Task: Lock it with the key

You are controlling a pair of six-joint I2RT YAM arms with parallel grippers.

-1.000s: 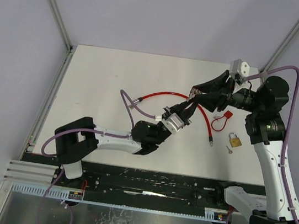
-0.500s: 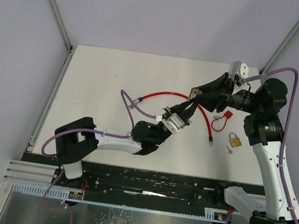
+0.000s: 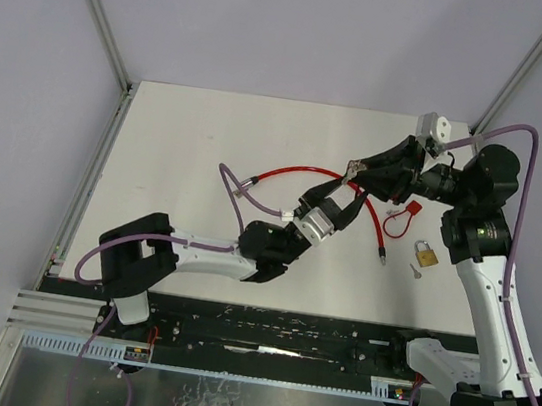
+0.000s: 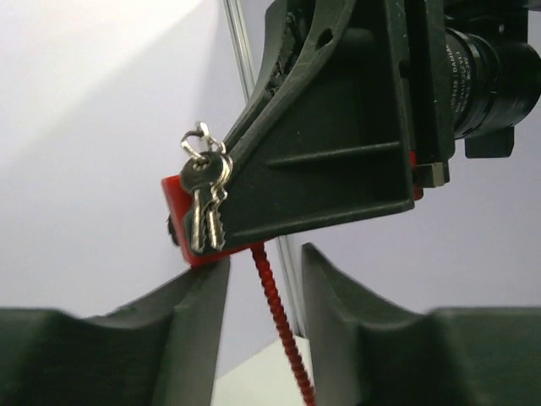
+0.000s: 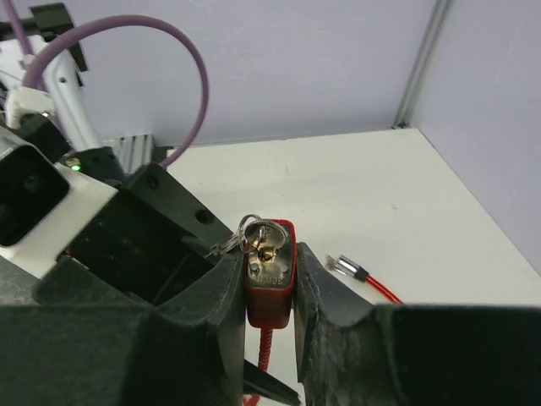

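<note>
In the right wrist view my right gripper (image 5: pixel 270 258) is shut on a red padlock (image 5: pixel 270 283), one finger on each side of its body. A silver key (image 5: pixel 272 235) sits in the keyhole on the lock's end face, with a ring and spare keys (image 4: pixel 205 211) hanging off it. The lock's red cable (image 4: pixel 272 292) drops down between the fingers of my left gripper (image 4: pixel 266 264). That gripper is open just under the lock and touches neither key nor cable. From above, the two grippers (image 3: pixel 361 170) (image 3: pixel 344 201) meet over the table's right half.
The red cable (image 3: pixel 285 172) loops across the table to its free metal end (image 3: pixel 381 260). A brass padlock (image 3: pixel 426 254), a small loose key (image 3: pixel 414 271) and a small red padlock (image 3: pixel 405 218) lie under the right arm. A purple wall stands close on the right.
My left gripper has opened and come off the key, staying where it was. My right gripper has tightened on the red padlock and hardly moved.
</note>
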